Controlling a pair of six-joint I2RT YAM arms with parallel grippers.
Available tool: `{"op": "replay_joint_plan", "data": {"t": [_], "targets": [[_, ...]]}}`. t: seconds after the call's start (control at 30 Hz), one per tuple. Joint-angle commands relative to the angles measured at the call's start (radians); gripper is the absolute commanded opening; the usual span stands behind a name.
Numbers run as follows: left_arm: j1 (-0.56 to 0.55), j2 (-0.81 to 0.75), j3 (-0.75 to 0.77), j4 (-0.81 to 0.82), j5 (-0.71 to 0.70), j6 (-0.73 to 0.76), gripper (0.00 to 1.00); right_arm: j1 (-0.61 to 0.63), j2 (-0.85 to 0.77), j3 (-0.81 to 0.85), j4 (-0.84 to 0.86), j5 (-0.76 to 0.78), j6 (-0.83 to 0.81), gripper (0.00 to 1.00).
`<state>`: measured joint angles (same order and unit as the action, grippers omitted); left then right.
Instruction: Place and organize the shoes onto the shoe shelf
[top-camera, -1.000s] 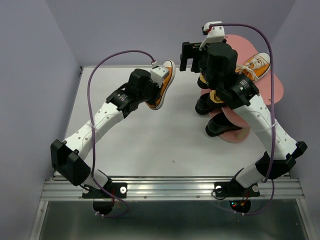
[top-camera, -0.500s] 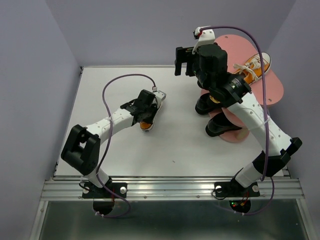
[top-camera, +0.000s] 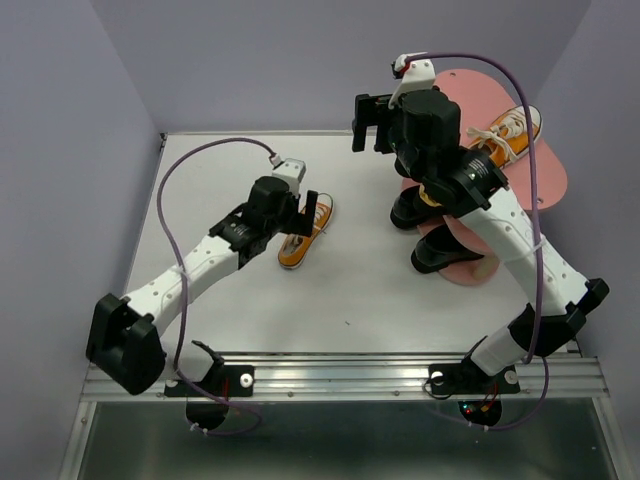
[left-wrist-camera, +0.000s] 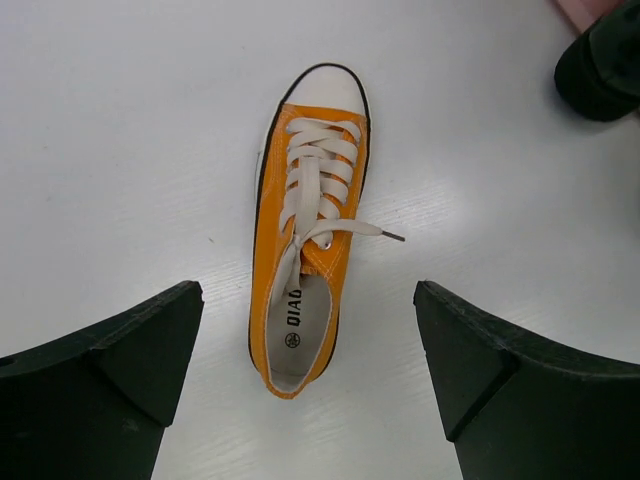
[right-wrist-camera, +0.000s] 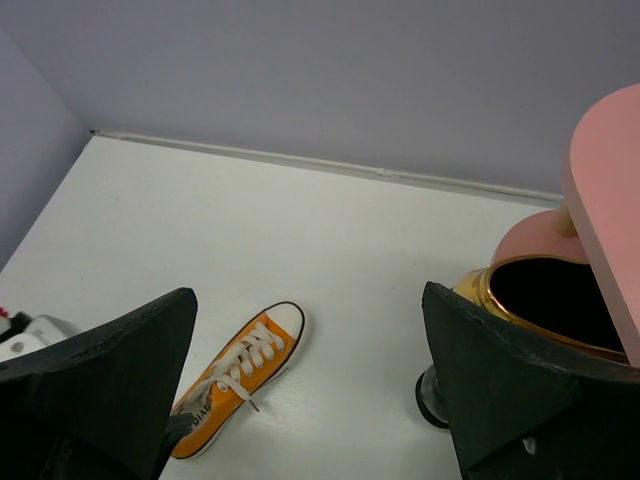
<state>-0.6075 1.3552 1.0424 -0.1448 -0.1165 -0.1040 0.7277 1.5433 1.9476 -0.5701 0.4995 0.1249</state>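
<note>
Sneaker (left-wrist-camera: 305, 250) flat on tabletop (left-wrist-camera: 120, 150): likely light, soft canvas, stiff sole. Best pinch across heel collar. Left tool (left-wrist-camera: 307, 290) wide open, empty; right tool (right-wrist-camera: 310, 300) likewise.

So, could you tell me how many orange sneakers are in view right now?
2. One orange sneaker lies on the table, beneath the open left end effector. The other sneaker sits on the pink shoe shelf's top board, partly hidden by the right arm.

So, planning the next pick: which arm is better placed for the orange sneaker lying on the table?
Left. The left claw hangs open over the sneaker, straddling it; the right claw is raised beside the shelf, farther off.
</note>
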Motion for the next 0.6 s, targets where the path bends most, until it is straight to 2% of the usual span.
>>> {"op": "replay_joint_plan", "data": {"t": [0.0, 0.17, 0.23, 0.37, 0.57], "targets": [[-0.003, -0.099, -0.119, 0.028, -0.124, -0.180, 0.99, 0.001, -0.045, -0.015, 0.029, -0.010, 0.007, 1.00], [-0.001, -0.045, -0.154, -0.013, -0.040, -0.238, 0.99, 0.001, -0.054, -0.032, 0.035, -0.016, 0.012, 1.00], [-0.003, -0.047, -0.183, 0.032, -0.020, -0.261, 0.99, 0.001, -0.057, -0.039, 0.035, -0.021, 0.018, 1.00], [-0.003, -0.047, -0.237, 0.074, -0.054, -0.281, 0.99, 0.001, -0.064, -0.044, 0.035, -0.022, 0.018, 1.00], [-0.003, 0.025, -0.237, 0.103, -0.084, -0.261, 0.99, 0.001, -0.075, -0.047, 0.036, -0.029, 0.021, 1.00]]}}
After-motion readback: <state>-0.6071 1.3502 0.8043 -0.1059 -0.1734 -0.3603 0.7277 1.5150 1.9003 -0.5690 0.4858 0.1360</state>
